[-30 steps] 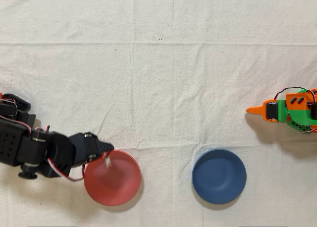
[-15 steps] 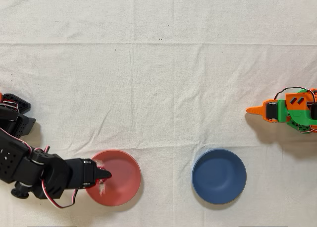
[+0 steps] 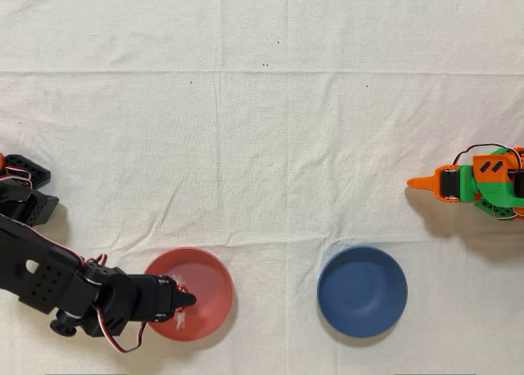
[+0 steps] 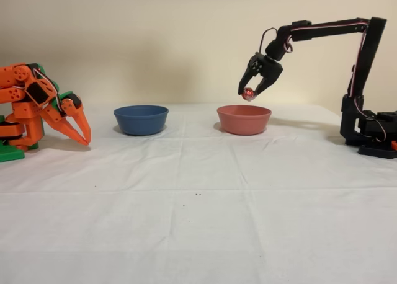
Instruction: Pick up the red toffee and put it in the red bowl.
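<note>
In the fixed view my black gripper [image 4: 250, 92] hangs a little above the red bowl [image 4: 244, 121], shut on the red toffee [image 4: 249, 95], whose shiny red foil shows between the fingertips. In the overhead view the gripper [image 3: 182, 302] reaches in from the left over the left part of the red bowl [image 3: 210, 280]. A pale wrapper end of the toffee [image 3: 178, 314] sticks out beside the fingertips. The bowl's inside looks bare.
A blue bowl [image 3: 362, 291] [image 4: 141, 119] of the same size stands beside the red one. The idle orange arm [image 3: 473, 183] [image 4: 38, 109] rests at the far side of the white cloth. The black arm's base [image 4: 370, 132] stands well away from the red bowl.
In the overhead view the black arm has swung toward the bottom edge, carrying the toffee from the bowl's upper left rim across its left side. The grip stays shut.
</note>
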